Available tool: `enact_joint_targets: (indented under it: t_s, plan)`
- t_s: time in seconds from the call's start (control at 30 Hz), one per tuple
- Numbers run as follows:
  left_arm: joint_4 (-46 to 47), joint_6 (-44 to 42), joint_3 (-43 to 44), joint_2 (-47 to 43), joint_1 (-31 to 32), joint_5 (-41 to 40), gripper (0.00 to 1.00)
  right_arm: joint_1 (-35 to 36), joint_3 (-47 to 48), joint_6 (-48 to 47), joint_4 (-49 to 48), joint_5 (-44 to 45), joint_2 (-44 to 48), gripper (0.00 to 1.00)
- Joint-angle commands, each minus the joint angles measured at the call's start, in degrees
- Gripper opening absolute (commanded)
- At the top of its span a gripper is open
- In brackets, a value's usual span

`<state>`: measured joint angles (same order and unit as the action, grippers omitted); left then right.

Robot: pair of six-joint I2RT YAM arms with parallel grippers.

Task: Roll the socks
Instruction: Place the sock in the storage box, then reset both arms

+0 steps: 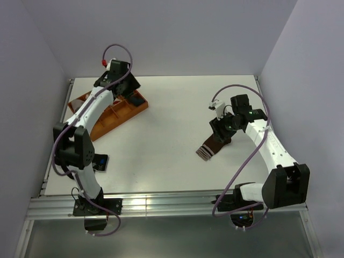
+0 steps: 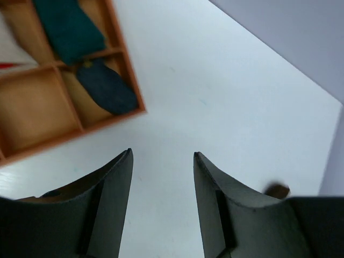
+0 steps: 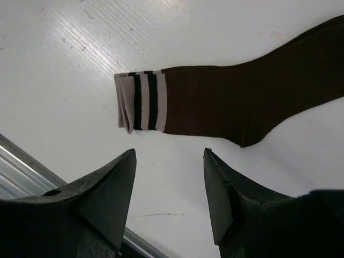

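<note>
Bench (image 3: 80, 43) shows white between the right jaws, which stand well apart and hold nothing. Just beyond their tips the brown sock (image 3: 242, 102) lies flat on the bench. Its pale cuff (image 3: 141, 102), crossed by dark stripes and folded over at the edge, sits ahead of the left finger. The rest of the sock runs off to the upper right of the wrist view. Nothing lies between the jaws and the sock. A metal rail (image 3: 21, 156) at the bench's near edge passes under the left finger.

From above, the right arm (image 1: 269, 145) bends in over this sock, on the right half of the bench and well apart from everything else.

The left jaws are also spread wide and empty, hanging over bare bench. Up and to their left is the orange divided tray (image 2: 131, 70). One compartment holds a teal bundle (image 2: 70, 27) and the next a dark bundle (image 2: 105, 86), which leans against the tray's wall. A red sliver (image 2: 8, 65) shows at the frame edge. By the right finger there is a small brown blur, too vague to name.

In the overhead view the left arm (image 1: 94, 107) stretches across the tray and covers much of it. A dark item (image 1: 99, 161) lies on the bench beside that arm's elbow. Whether it is the navy sock cannot be told.
</note>
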<state>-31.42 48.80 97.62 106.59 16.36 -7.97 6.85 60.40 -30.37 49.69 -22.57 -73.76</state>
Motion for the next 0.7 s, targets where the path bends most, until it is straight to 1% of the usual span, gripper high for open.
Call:
enact_joint_targets:
  t_s: [0.0,0.03,0.1,0.13,0.2,0.23,0.27,0.33,0.4,0.43,0.47,0.53,0.57,0.67]
  plan:
    - [2.94,-7.21,-3.91,-8.22,4.99,3.57,0.54,-0.7,1.21,2.51,-1.09,-1.08,4.32,0.61]
    - [2.94,-7.92,-5.06,-11.19,7.26,3.92,0.54,-0.87,1.47,3.2,-1.09,-1.25,5.02,0.61]
    - [3.99,-10.72,-8.22,-13.85,9.56,6.2,0.54,-0.96,1.74,3.91,-1.18,-1.51,6.78,0.61]
    - [3.65,-11.52,-8.94,-15.95,12.0,7.17,0.53,-1.05,2.17,4.7,-1.26,-1.51,7.39,0.62]
    - [1.81,-15.02,-9.99,-17.72,14.83,7.44,0.53,-1.23,2.26,5.58,-1.53,-1.51,9.59,0.63]
    - [1.28,-16.18,-10.35,-19.64,17.8,7.0,0.53,-1.14,2.44,6.19,-1.61,-1.51,10.29,0.63]
    - [0.92,-17.23,-10.87,-20.79,19.22,7.0,0.53,-1.14,2.53,6.81,-1.7,-0.91,11.69,0.63]
    - [1.97,-20.31,-14.03,-25.08,22.29,7.44,0.53,-1.14,2.62,7.87,-1.97,-0.72,13.28,0.63]
    - [3.46,-23.2,-18.51,-28.35,23.45,8.75,0.53,-1.14,2.18,8.57,-2.66,-0.37,15.91,0.64]
    - [4.51,-24.26,-20.26,-31.76,23.89,9.89,0.53,-1.14,1.57,9.1,-2.93,-0.2,16.97,0.65]
    - [7.05,-25.14,-24.02,-33.53,24.07,10.07,0.54,-1.23,1.21,9.45,-3.28,-0.2,19.07,0.67]
    - [10.05,-27.08,-27.91,-38.18,24.33,11.13,0.55,-1.14,0.25,10.94,-4.34,-0.2,21.88,0.71]
    - [12.5,-27.43,-30.71,-39.25,24.33,11.91,0.55,-1.14,0.07,11.29,-4.69,-0.2,22.6,0.74]
    - [14.98,-28.05,-33.02,-40.93,24.33,13.15,0.55,-1.23,-0.98,12.44,-5.92,0.24,24.27,0.75]
